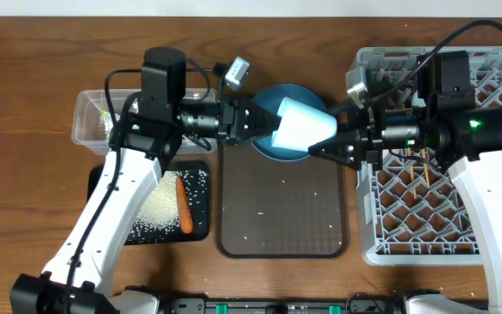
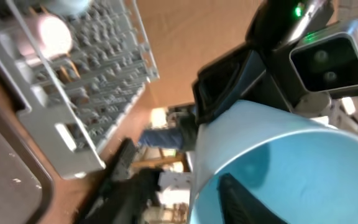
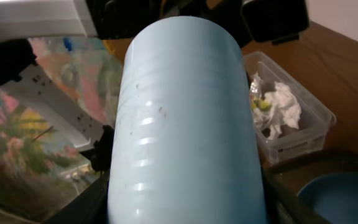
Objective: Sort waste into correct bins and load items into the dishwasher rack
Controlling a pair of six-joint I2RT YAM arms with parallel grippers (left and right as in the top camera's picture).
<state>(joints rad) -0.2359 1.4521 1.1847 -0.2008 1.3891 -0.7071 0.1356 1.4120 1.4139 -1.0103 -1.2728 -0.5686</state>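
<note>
The light blue cup [image 1: 301,126] hangs on its side in the air between both arms, above the blue plate [image 1: 279,153]. My right gripper [image 1: 325,135] is shut on the cup's base, with fingers on both sides of the cup [image 3: 185,124]. My left gripper [image 1: 267,124] is open at the cup's mouth. One of its fingers is inside the cup [image 2: 303,162] and the other is off the wall. The grey rack [image 1: 390,235] stands at the right. It holds chopsticks [image 1: 425,173] and a pink cup [image 2: 51,34].
The clear tub [image 1: 90,109] at back left holds white tissue [image 3: 283,102] and a yellow wrapper. The black tray [image 1: 197,170] holds rice [image 1: 159,209] and the carrot [image 1: 182,208]. The brown serving tray [image 1: 281,218] carries a few stray rice grains.
</note>
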